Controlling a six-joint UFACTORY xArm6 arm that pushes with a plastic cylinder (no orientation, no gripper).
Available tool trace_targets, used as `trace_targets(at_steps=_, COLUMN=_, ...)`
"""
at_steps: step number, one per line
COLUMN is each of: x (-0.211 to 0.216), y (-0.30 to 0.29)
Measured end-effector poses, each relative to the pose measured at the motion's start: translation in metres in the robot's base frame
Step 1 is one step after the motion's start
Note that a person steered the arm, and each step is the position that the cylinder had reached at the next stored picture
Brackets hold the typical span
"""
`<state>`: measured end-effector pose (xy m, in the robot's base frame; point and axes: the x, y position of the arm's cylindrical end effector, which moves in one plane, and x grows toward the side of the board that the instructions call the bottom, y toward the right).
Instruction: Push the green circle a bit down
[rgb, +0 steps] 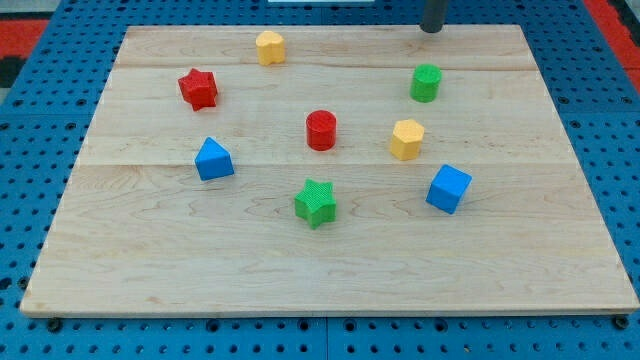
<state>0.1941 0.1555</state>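
The green circle (426, 83) stands on the wooden board (330, 270) toward the view's upper right. My tip (431, 29) is at the board's top edge, beyond the green circle with a clear gap between them. It touches no block.
A yellow block (407, 139) sits just below the green circle and a blue cube (448, 189) lower right of that. A red cylinder (321, 130) is at centre, a green star (316, 203) below it. A blue block (213, 160), a red star (198, 88) and a yellow block (270, 47) lie to the left.
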Motion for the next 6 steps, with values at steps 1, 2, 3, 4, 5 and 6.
trace_targets(at_steps=1, x=0.000, y=0.000)
trace_targets(at_steps=2, x=0.000, y=0.001)
trace_targets(at_steps=3, x=0.000, y=0.003)
trace_targets(at_steps=4, x=0.027, y=0.003)
trace_targets(at_steps=5, x=0.086, y=0.001)
trace_targets(at_steps=6, x=0.109, y=-0.001)
